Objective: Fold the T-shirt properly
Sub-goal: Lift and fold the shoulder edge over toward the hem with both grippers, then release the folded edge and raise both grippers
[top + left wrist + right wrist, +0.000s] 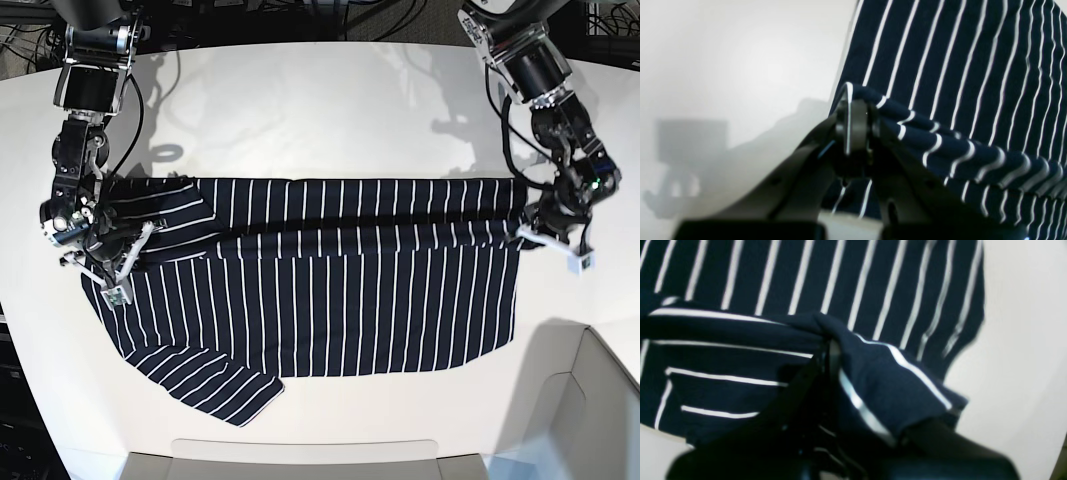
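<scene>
The dark navy T-shirt (pixel 340 300) with thin white stripes lies spread across the white table (pixel 330 110). Its far edge is folded over toward the middle. My left gripper (pixel 532 228) is at the shirt's right end, shut on a fold of the fabric. In the left wrist view the gripper (pixel 855 115) pinches the doubled edge of the shirt (pixel 973 66). My right gripper (pixel 118 245) is at the shirt's left end, shut on fabric near the shoulder. In the right wrist view the gripper (pixel 830 351) holds a bunched fold of the shirt (pixel 840 280). One sleeve (pixel 215 385) lies flat at the front left.
A grey bin (pixel 590 400) stands at the front right corner. A grey tray edge (pixel 300 455) runs along the table's front. Cables lie behind the table's far edge.
</scene>
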`<state>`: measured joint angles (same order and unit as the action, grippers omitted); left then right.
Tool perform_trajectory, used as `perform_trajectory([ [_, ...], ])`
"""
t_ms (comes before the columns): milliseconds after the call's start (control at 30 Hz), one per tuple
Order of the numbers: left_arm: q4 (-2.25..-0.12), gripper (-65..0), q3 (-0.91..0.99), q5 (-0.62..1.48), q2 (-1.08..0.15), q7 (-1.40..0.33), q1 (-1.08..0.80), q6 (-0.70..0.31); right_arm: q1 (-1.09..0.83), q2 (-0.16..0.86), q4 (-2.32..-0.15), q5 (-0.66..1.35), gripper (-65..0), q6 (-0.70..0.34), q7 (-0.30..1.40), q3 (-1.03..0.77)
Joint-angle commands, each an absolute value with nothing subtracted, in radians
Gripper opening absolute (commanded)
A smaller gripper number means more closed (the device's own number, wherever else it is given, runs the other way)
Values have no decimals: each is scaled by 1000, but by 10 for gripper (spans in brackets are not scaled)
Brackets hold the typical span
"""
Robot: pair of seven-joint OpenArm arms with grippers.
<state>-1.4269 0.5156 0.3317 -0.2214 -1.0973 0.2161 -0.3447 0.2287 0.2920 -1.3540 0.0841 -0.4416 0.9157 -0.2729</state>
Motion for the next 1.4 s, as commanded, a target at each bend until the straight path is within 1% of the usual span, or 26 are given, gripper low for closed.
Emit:
perform_trajectory([
  [0,-1437,-650,504,325,-239,-1066,245,-346,272,312,-1345,77,-650,-433,889,-272],
  [167,-1320,-650,495,320,-240,-1052,315,-346,348,312,-1227,77,-650,-432,848,-269],
  [333,-1288,-650,492,318,-240,-986,328,-344,417,312,-1130,77,-650,-432,803,-263],
  [533,-1221,-650,492,318,-240,-970,344,-344,466,309,-1055,77,-650,-432,783,-263],
  [567,-1221,-650,492,318,-240,-970,346,-344,466,309,-1056,79,-631,-432,783,-263],
  [633,-1222,-642,492,318,-240,-970,344,-344,466,309,-1059,84,-550,-432,783,-263],
  [667,-1230,-617,492,318,-240,-970,344,-344,466,312,-1059,84,-508,-438,783,-263],
  [700,-1241,-601,492,318,-240,-972,344,-344,466,312,-1061,85,-481,-440,783,-263],
  [767,-1279,-587,496,318,-240,-978,343,-344,466,314,-1063,85,-441,-441,783,-263],
  [800,-1296,-590,496,318,-240,-981,343,-344,466,318,-1066,94,-436,-441,783,-265],
  [967,-1382,-596,499,318,-240,-984,340,-343,458,348,-1139,188,-438,-441,789,-269],
  [1167,-1581,-598,496,318,-231,-981,232,-343,355,407,-1303,213,-446,-441,805,-271],
  [1233,-1620,-628,487,320,-231,-983,191,-351,308,414,-1365,211,-482,-441,839,-271],
  [1267,-1626,-650,455,320,-229,-983,171,-351,278,417,-1386,213,-518,-441,849,-271],
  [1333,-1618,-650,341,318,-237,-969,134,-351,239,417,-1392,206,-615,-438,848,-271],
  [1367,-1609,-650,305,318,-239,-964,127,-346,229,417,-1382,206,-650,-435,848,-272],
])
